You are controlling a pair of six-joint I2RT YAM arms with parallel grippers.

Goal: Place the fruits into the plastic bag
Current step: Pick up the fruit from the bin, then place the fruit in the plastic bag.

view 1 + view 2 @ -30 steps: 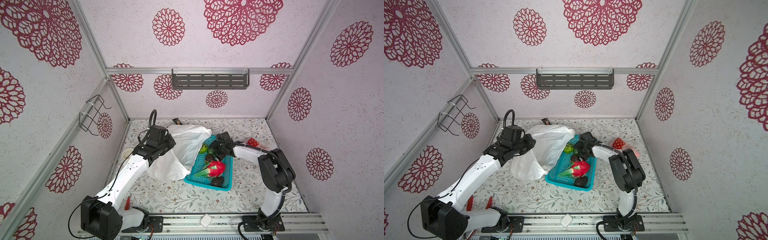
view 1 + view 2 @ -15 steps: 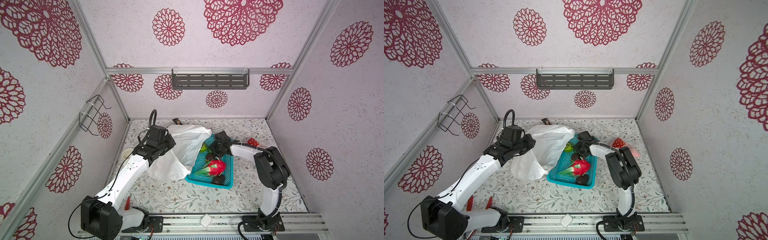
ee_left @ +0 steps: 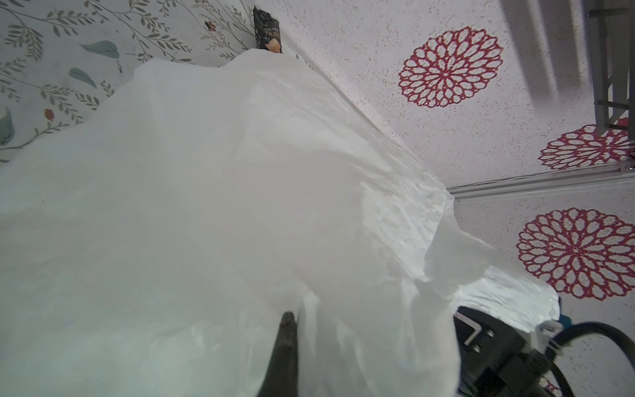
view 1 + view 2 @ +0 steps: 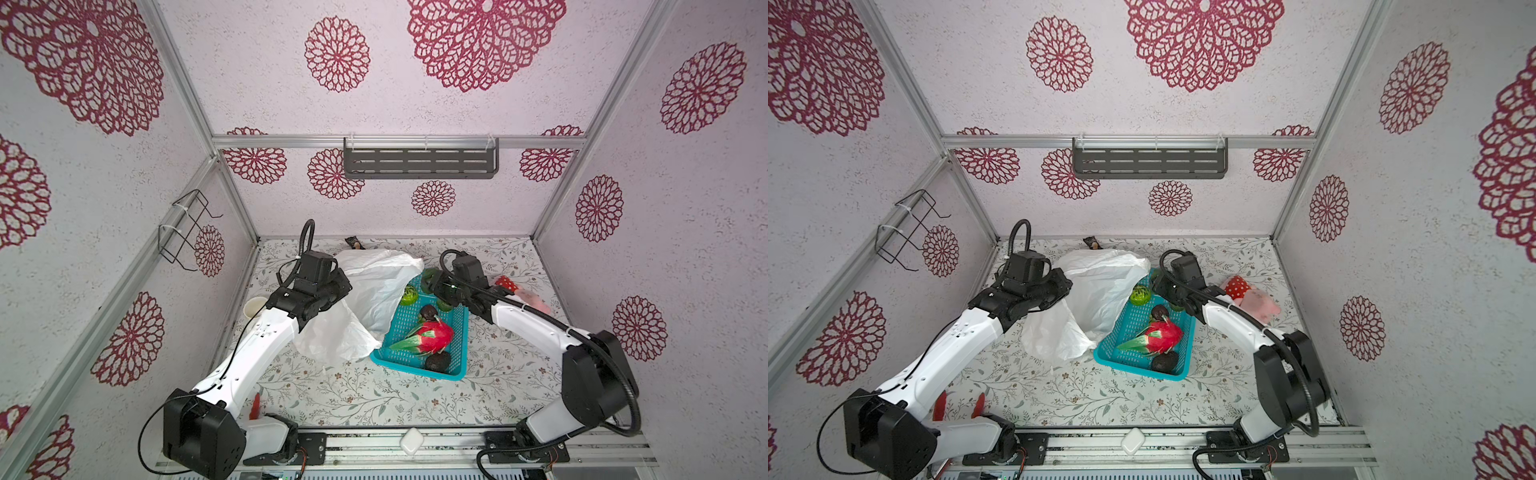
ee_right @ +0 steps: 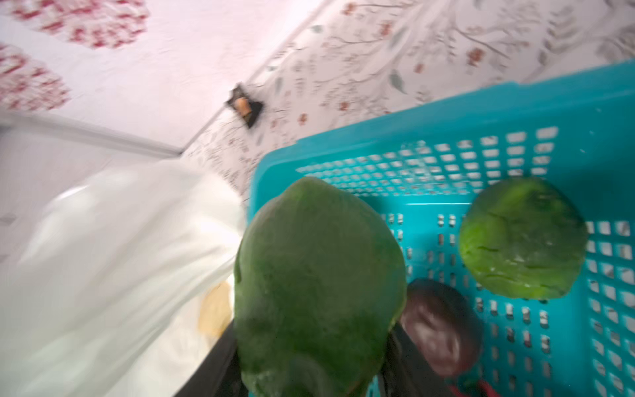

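Now the left claw (image 4: 338, 286) pinches the one plastic bag (image 4: 378, 282); the right claw (image 4: 435, 286) grips one green fruit (image 5: 319, 275) over the far end of the basket (image 4: 415, 368), which holds one dragon fruit (image 4: 430, 336) and two avocados (image 4: 438, 361).

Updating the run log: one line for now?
left gripper shut on plastic bag | right gripper shut on green fruit above basket | dragon fruit in basket

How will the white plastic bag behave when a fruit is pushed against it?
Probably floppy: the plastic bag sags in creased folds where the left gripper pinches it. Likely very light, since the film looks thin and translucent, so a push may shift it. The green fruit in the right gripper might fold its edge inward rather than enter.
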